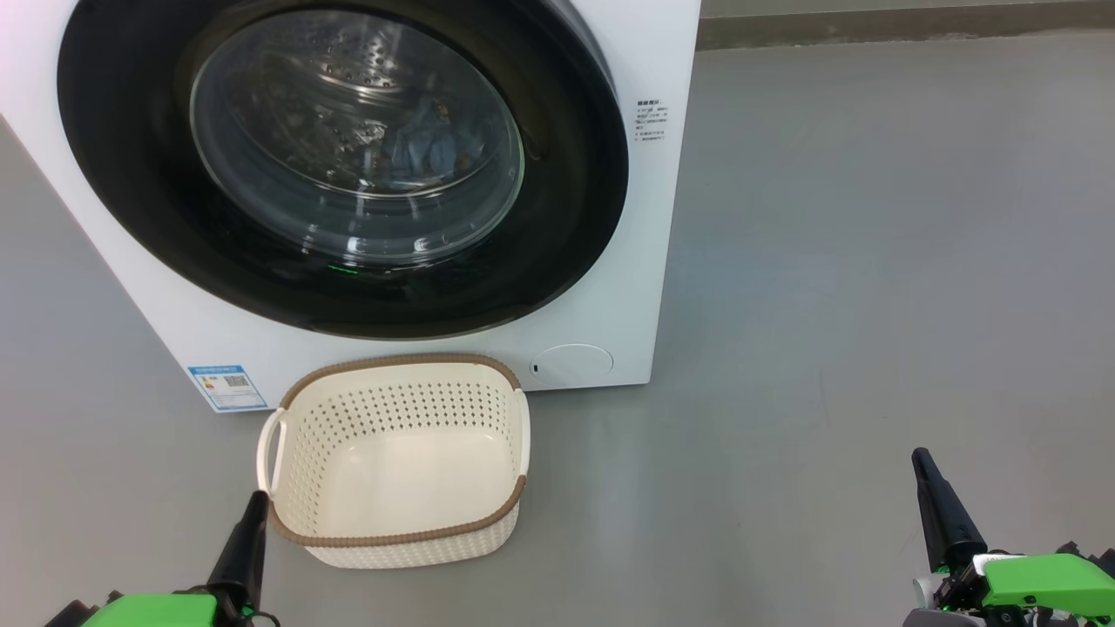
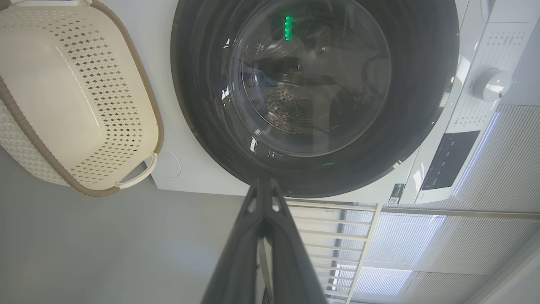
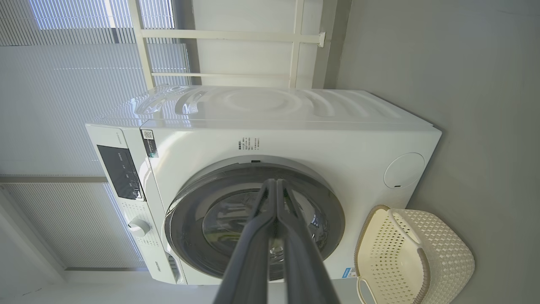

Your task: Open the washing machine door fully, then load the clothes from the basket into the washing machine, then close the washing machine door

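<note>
Green casing low at the near left, and up from it rises the left gripper (image 1: 256,501), its two dark fingers (image 2: 236,253) pressed flat together to one tip, nothing between them. That tip sits right by the near left corner of the basket (image 1: 396,360), close to the brown rim; touching or just clear, the head view doesn't settle it.

Moving right: a blue label sticker (image 1: 226,387) on the lower left corner of the washing machine (image 1: 601,296). The basket stands on the grey floor (image 1: 827,261) directly before the machine's front, back rim almost against the white panel, bare cream bottom on show, one handle facing left.

Above it, the washing machine door (image 1: 122,174) lies shut flat on the machine's front, wide black rim all round, glass bowl at the centre. And through that glass, there they are, the clothes (image 1: 427,144): blue fabric with small orange flecks, lying in the perforated steel drum.

Right of the basket, a round white cover (image 1: 572,364) at the machine's lower right corner. Then a stretch of grey floor, and over at the near right the right gripper (image 1: 922,461), well apart from basket and machine. Its fingers (image 3: 253,253) are likewise squeezed together and holding nothing, aimed in its wrist view at the door's black rim.
</note>
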### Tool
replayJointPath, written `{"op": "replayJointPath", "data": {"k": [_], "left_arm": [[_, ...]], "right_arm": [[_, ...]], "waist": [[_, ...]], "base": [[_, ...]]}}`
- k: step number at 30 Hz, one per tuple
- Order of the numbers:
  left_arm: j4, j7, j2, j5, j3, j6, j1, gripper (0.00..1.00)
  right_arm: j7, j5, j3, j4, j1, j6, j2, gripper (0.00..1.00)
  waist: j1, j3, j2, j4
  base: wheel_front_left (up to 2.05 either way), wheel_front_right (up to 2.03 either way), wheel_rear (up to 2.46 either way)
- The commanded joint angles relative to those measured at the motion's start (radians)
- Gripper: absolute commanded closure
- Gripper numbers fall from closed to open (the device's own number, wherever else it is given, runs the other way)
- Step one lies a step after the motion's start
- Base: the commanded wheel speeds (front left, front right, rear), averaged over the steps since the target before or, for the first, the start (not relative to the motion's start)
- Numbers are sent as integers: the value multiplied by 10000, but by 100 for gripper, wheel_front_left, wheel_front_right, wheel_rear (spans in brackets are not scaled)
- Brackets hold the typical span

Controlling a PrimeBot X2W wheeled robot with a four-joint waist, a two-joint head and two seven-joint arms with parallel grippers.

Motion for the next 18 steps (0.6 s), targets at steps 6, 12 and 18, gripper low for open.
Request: {"op": "replayJointPath", "data": {"k": [6, 12, 18], "left_arm": [[-193, 57, 260, -84, 344, -69, -410, 100], [-193, 57, 260, -84, 344, -69, -410, 100], [-193, 57, 260, -84, 344, -69, -410, 100]], "right_arm": [[72, 43, 244, -300, -413, 16, -14, 100], [75, 41, 241, -300, -413, 16, -12, 100], [77, 39, 238, -300, -414, 16, -10, 100]], "waist": [[0, 0, 0, 0], [0, 0, 0, 0], [0, 0, 0, 0]], "base": [[0, 0, 0], [0, 0, 0], [0, 0, 0]]}}
